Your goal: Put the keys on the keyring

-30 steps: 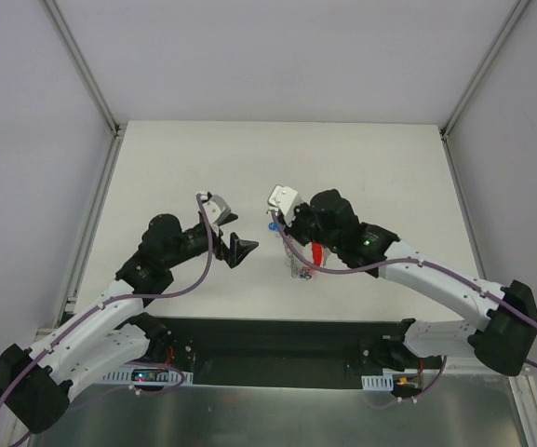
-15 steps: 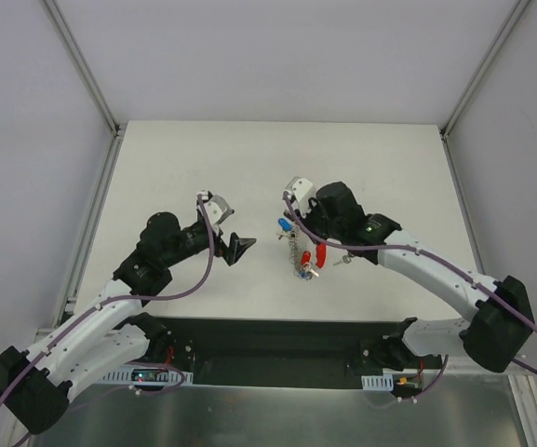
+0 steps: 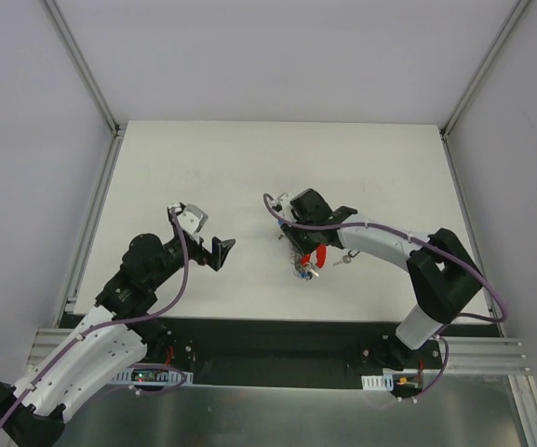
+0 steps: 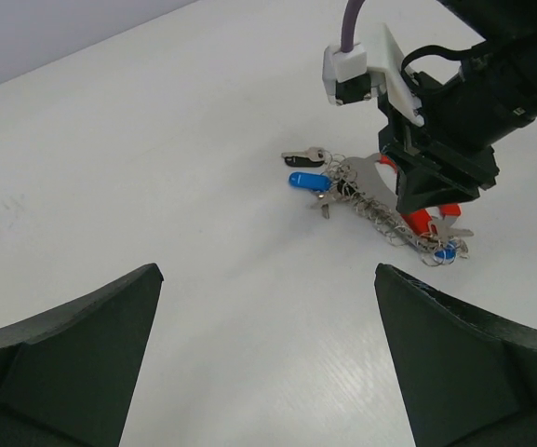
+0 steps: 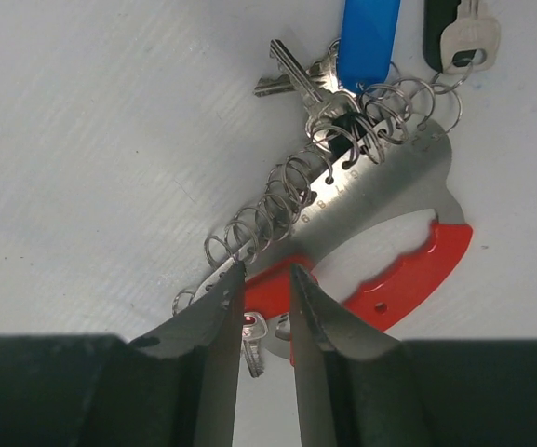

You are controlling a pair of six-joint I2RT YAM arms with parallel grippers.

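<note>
I've brought the right end effector (image 5: 265, 279) down to the table (image 4: 156, 140), where the keyring (image 5: 342, 200) now lies just ahead of its tips. The jaws are narrowed to a slit over the red tag (image 5: 408, 275), but I can't tell whether they pinch it. The left end effector (image 4: 268, 272) has backed away, wide open and well apart from the bunch, with the keys (image 5: 369, 37) at the chain's far end, so I judge we're regrasping, not threading yet.

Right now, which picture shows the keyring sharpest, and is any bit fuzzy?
Right wrist view: the keyring is sharp, with glints on its metal, while the right gripper is dark and soft-edged. Left wrist view: the left gripper is dark and slightly soft; the keyring is small but clear. Top view: even light, keyring too tiny for detail.
</note>
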